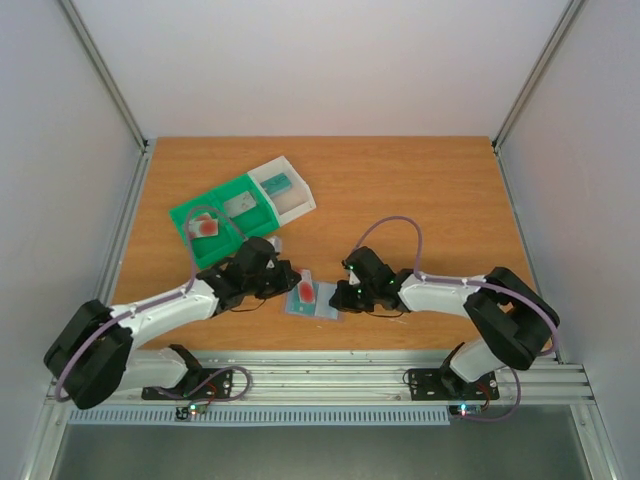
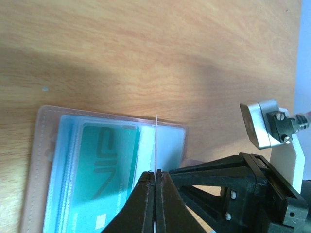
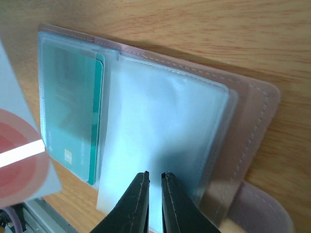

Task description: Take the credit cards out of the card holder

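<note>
The card holder (image 1: 322, 309) lies open on the table between my two arms, its clear sleeves showing blue-grey. A greenish-teal credit card (image 2: 104, 170) sits in one sleeve (image 3: 73, 121). My left gripper (image 2: 156, 174) is shut on a pale credit card with a red blotch (image 1: 304, 292), which stands on edge above the holder (image 2: 36, 160); that card also shows at the left of the right wrist view (image 3: 19, 160). My right gripper (image 3: 155, 175) is shut to a thin slit, its tips over the empty clear sleeve (image 3: 165, 126). Whether it pinches the sleeve I cannot tell.
A green-and-white compartment tray (image 1: 262, 213) stands at the back left, with a red-blotched card (image 1: 205, 225) and a teal card (image 1: 277, 183) in it. My right gripper's black body (image 2: 233, 184) is close beside the left one. The table's front rail (image 1: 330, 375) runs just in front of the holder.
</note>
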You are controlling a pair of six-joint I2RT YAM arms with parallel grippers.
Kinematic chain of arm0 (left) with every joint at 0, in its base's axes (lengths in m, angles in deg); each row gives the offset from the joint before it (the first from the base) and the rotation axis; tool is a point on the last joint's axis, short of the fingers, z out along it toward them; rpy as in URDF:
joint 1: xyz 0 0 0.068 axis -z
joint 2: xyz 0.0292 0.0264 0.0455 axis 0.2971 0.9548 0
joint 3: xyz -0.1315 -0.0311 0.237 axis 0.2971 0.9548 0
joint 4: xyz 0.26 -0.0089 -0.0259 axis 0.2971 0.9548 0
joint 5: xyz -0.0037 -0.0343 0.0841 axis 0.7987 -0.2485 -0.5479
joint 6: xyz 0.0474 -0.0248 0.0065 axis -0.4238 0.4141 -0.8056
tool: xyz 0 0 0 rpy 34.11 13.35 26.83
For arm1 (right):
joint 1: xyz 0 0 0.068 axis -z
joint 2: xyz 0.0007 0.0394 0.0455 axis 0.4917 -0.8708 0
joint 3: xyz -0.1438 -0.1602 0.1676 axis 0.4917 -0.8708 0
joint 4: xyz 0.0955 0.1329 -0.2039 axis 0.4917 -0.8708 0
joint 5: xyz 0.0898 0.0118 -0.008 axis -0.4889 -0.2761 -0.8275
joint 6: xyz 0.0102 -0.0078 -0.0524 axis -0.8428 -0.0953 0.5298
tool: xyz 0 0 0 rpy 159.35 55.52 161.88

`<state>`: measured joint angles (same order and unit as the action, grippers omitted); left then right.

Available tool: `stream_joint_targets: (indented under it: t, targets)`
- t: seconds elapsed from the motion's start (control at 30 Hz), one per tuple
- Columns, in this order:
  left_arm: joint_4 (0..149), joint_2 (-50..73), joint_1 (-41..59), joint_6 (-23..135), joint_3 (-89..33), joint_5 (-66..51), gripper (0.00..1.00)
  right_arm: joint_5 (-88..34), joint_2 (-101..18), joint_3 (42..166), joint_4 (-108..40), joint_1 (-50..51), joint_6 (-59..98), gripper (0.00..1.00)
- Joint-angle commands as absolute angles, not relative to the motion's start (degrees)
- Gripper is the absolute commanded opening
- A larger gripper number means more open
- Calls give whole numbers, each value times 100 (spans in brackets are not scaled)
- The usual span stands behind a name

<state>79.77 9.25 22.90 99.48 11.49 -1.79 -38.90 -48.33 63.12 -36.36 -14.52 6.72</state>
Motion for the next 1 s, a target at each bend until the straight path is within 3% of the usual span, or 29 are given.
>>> stream_joint_targets:
  t: [0.0,0.23,0.43,0.7,0.87,0.97]
  targets:
    - [8393,403,2278,9714,1142,-826,0,-3861,-4329,6258,-4071,-1414,649,10]
    - [8327,-366,2279,9866,1264,-924,0,-4476,-3541,6193,-3795,-1414,438,20]
    - [7942,-1072,2279,10296,1450,-686,0,-4899,-2814,6108,-3178,-1414,-75,38]
    - [7542,-1695,2279,10871,1610,-541,1,-5181,-2363,6021,-2470,-1414,-1071,69]
    - [6868,-1811,2279,11207,1755,-289,0,-5160,-2298,6073,-2373,-1414,-1392,77]
    - [6731,-1859,2277,11241,1749,-192,0,-5214,-2339,6107,-2214,-1414,-1473,75]
